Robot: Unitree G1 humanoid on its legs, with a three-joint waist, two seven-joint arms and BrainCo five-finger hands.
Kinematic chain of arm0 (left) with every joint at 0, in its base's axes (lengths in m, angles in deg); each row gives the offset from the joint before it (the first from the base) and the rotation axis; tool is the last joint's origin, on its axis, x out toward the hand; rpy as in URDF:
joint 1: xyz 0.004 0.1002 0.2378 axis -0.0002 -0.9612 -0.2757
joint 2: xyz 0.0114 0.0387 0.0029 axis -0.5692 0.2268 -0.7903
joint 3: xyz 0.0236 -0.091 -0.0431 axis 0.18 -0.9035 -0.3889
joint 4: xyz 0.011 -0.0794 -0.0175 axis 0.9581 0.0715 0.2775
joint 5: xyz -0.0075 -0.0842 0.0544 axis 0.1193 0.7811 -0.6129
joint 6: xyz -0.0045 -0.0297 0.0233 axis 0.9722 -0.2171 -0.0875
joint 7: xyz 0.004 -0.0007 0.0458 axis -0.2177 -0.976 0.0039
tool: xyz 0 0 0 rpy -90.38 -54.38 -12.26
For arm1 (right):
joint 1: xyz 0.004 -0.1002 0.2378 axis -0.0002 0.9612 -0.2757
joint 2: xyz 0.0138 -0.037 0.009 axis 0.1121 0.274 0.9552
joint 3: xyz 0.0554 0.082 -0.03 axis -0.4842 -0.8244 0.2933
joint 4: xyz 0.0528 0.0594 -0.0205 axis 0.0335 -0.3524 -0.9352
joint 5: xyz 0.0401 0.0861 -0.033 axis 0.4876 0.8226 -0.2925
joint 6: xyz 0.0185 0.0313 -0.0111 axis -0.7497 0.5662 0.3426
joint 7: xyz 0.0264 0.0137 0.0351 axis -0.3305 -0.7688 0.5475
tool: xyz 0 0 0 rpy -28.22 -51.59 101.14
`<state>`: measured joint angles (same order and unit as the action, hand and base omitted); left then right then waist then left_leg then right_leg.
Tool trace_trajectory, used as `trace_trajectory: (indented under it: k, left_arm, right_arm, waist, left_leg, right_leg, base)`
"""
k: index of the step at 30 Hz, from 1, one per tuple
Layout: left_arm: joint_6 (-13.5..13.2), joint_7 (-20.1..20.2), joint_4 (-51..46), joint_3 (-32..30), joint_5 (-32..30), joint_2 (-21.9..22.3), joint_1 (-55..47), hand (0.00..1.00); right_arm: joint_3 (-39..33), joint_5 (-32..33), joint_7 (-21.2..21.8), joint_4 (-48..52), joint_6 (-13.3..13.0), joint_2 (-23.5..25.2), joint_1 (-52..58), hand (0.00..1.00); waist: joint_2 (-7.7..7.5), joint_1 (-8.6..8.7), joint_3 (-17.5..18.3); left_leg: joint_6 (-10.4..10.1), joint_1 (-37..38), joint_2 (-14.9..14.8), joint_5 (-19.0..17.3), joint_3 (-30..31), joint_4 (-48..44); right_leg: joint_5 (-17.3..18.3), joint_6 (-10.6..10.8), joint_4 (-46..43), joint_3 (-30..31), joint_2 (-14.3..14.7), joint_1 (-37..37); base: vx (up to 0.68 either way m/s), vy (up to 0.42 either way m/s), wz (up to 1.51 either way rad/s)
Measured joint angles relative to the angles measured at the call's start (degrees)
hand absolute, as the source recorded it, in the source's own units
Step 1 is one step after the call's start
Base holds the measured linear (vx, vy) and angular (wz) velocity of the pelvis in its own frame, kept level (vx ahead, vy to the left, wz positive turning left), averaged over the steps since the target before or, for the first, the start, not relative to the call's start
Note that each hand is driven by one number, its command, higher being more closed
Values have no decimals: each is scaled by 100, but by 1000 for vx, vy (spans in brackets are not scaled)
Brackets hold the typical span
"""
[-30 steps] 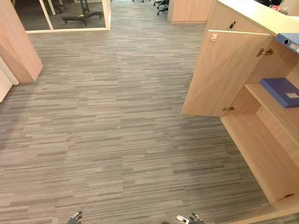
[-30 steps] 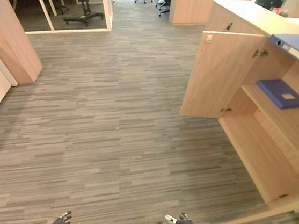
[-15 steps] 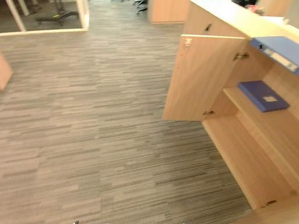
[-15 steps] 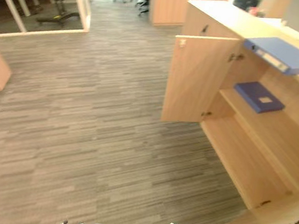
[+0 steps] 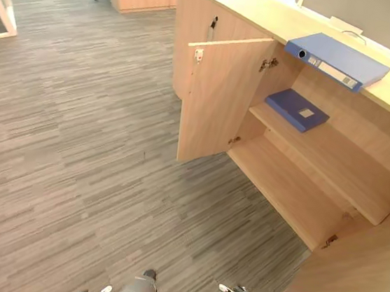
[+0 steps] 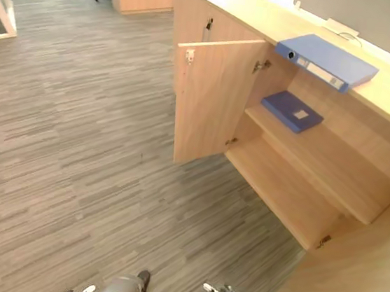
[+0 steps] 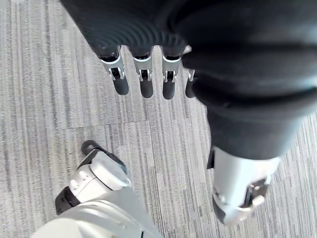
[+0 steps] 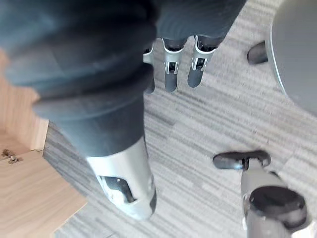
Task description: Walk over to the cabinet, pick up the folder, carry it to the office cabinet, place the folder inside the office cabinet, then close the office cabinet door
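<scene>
Folder (image 5: 338, 60) atop open cabinet (image 5: 253, 8), blue file (image 5: 297, 110) on shelf (image 5: 334, 158), left hand (image 7: 145, 82) and right hand (image 8: 171, 74) slack, empty.

Ahead of me, to my right: office cabinet (image 5: 246, 4), light wood, low & long, both doors swung wide open. Left door (image 5: 218, 99) stands approx. square to the front; right door (image 5: 357, 270) is the one nearest me. Blue ring-binder folder (image 5: 338, 60) lies flat on the cabinet top, spine w/ white label & finger hole along the front edge, above the open compartment. Inside, a 2nd, darker blue flat folder (image 5: 298, 110) lies flat at the left end of the upper shelf (image 5: 341, 159), near the left door's hinges.
</scene>
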<state>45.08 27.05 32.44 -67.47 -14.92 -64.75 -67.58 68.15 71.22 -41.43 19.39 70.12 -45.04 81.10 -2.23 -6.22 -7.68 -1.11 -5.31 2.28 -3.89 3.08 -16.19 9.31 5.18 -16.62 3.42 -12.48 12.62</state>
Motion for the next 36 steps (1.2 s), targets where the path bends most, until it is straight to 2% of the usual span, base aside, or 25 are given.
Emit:
trace_trajectory:
  k: [1,2,3,4,5,7,10,11,12,14,16,18,20,22,23,25,26,27,29,30,32,33,34,35,36]
  left_arm:
    - [1,-1,11,0,0,4,-7,0]
    - [1,3,-9,-2,-6,11,-51,0]
    - [0,5,-14,-3,-4,11,-36,0]
    - [-3,12,-21,-2,-6,12,1,0]
    - [-2,11,-10,-12,-15,23,35,0]
    - [-7,9,-32,-22,-100,48,31,0]
    - [-10,0,-91,-16,-130,83,34,0]
    - [-8,-1,-82,19,-124,126,108,0]
    - [-11,0,-88,8,-124,149,146,0]
    - [-22,-4,-103,-68,-118,177,181,0]
    - [-27,-15,-103,-196,-62,200,199,0]
    - [-37,-61,-152,-268,48,431,256,0]
    - [-65,-77,-252,-295,125,584,322,0]
    - [-70,-94,-315,-245,57,653,387,0]
    - [-66,-94,-315,-236,23,648,389,0]
    - [-62,-87,-321,-108,-98,596,394,0]
    - [-56,-80,-324,-91,-117,584,400,0]
    - [-51,-53,-340,-64,-146,557,407,0]
    - [-32,-34,-392,-54,-145,527,423,0]
    - [-32,-34,-421,-55,-144,501,416,0]
    - [-25,-36,-509,-121,-141,490,419,0]
    - [-27,-37,-522,-131,-131,480,421,0]
    - [-53,-36,-563,-122,-93,463,449,0]
    - [-73,-42,-560,-32,-95,425,480,0]
    - [-75,-46,-550,16,-104,449,457,0]
  right_arm:
    - [-8,0,0,2,-2,-2,3,0]
    - [-52,-86,26,91,3,-13,63,0]
    - [-155,-153,44,156,2,-11,99,0]
    - [-317,-221,59,291,-1,-37,126,0]
    - [-466,-218,73,347,-6,-82,146,0]
    - [-544,-201,75,385,-44,-103,162,0]
    - [-687,-188,77,409,-114,-67,169,0]
    - [-900,-191,77,443,-114,-80,148,0]
    - [-902,-194,70,453,-115,-76,157,0]
    - [-884,-265,34,457,-106,-144,320,0]
    - [-816,-353,24,572,-177,-132,521,0]
    - [-773,-415,19,605,-131,-256,595,0]
    - [-646,-408,-4,624,-126,-277,593,0]
    - [-617,-403,-4,623,-103,-267,614,0]
    - [-626,-396,-3,623,-96,-256,614,0]
    - [-803,-215,-3,612,-47,-167,633,0]
    - [-880,-160,-6,612,-36,-132,641,0]
    - [-897,-54,-5,615,-35,-133,666,0]
    - [-846,72,-7,633,1,-145,674,0]
    - [-845,84,-14,631,2,-148,671,0]
    - [-601,93,-50,608,3,-166,569,0]
    - [-598,95,-51,554,2,-162,494,0]
    - [-559,101,-54,406,5,-165,307,0]
    - [-442,120,-53,315,5,-159,162,0]
    - [-336,122,-51,335,3,-194,145,0]
  waist:
    - [10,-2,21]
    - [9,26,139]
    - [5,24,153]
    - [18,68,133]
    - [27,157,134]
    - [76,214,117]
    - [142,267,132]
    - [241,288,53]
    - [266,323,36]
    - [237,347,-35]
    - [112,372,-25]
    - [275,463,99]
    - [307,519,118]
    - [317,532,150]
    - [316,542,152]
    - [316,549,193]
    - [337,549,214]
    - [353,548,234]
    - [339,515,226]
    - [353,500,222]
    - [323,372,181]
    - [302,332,154]
    - [269,254,68]
    - [313,180,46]
    - [416,161,52]
  left_leg:
    - [29,66,27,-7,-57,46]
    - [120,295,168,-4,-289,328]
    - [175,418,258,5,-406,458]
    - [290,679,400,34,-589,668]
    - [334,913,514,44,-673,793]
    - [378,1194,517,48,-761,1051]
    - [413,1536,278,0,-1034,1314]
    - [390,1552,43,-96,-1074,1297]
    - [376,1556,-60,-151,-1093,1293]
    - [143,1743,-301,-326,-1227,1277]
    - [20,1855,-294,-468,-1193,1204]
    - [-101,1832,-524,-573,-1087,1183]
    - [-230,1832,-716,-597,-994,1241]
    - [-413,1902,-1056,-688,-963,1240]
    - [-423,1894,-1126,-740,-928,1164]
    - [-613,1634,-1375,-1011,-678,384]
    - [-656,1532,-1417,-1081,-634,61]
    - [-742,1244,-1487,-1192,-578,-768]
    - [-712,449,-1590,-1049,-432,-2788]
    - [-686,233,-1625,-1104,-413,-3328]
    - [-470,-326,-1577,-1450,-616,-4316]
    - [-348,-451,-1490,-1546,-652,-4292]
    - [-183,-694,-1250,-1726,-641,-3953]
    - [-217,-958,-1075,-1575,-476,-2782]
    - [-224,-955,-1061,-1186,-276,-1975]
  right_leg:
    - [-4,3,-176,39,-38,-91]
    - [-37,-18,-1119,104,-264,-618]
    - [-95,-108,-1635,88,-393,-915]
    - [-261,-422,-2583,-147,-733,-1340]
    - [-286,-650,-3201,-661,-1084,-1562]
    - [-241,-656,-3425,-1255,-1202,-1693]
    - [255,-278,-2874,-1840,-809,-1744]
    - [568,-204,-2285,-2098,-484,-1763]
    - [593,-216,-2067,-2242,-387,-1790]
    - [495,-263,-1329,-2540,-206,-1874]
    - [53,-387,-1035,-2521,-249,-1859]
    - [248,-414,-1008,-2678,-10,-1832]
    - [427,-488,-993,-2822,181,-1815]
    - [625,-535,-822,-2953,541,-1624]
    - [642,-552,-759,-2979,622,-1542]
    - [657,-620,-395,-3037,931,-1211]
    - [656,-633,-297,-3037,982,-1116]
    - [651,-643,-94,-3028,1074,-913]
    - [651,-644,211,-2966,1186,-534]
    - [651,-646,279,-2912,1214,-408]
    - [651,-647,527,-2503,1197,49]
    - [651,-648,531,-2394,1130,135]
    - [657,-636,472,-2135,941,262]
    - [711,-498,246,-1859,748,262]
    - [766,-368,179,-1799,789,247]
  base:
    - [212,260,-93]
    - [171,251,-68]
    - [208,303,-77]
    - [195,302,-50]
    - [141,224,-39]
    - [86,161,-35]
    - [104,39,-65]
    - [91,-68,-45]
    - [120,-131,-41]
    - [78,-176,-22]
    - [127,-254,0]
    - [227,-310,14]
    - [226,-278,17]
    - [255,-284,9]
    - [272,-208,5]
    - [312,-180,1]
    - [312,-121,-6]
    - [306,-65,-8]
    - [344,-13,-20]
    - [305,65,-44]
    - [295,148,-73]
    - [295,246,-93]
    - [329,383,-107]
    - [316,409,-104]
    - [249,347,-84]
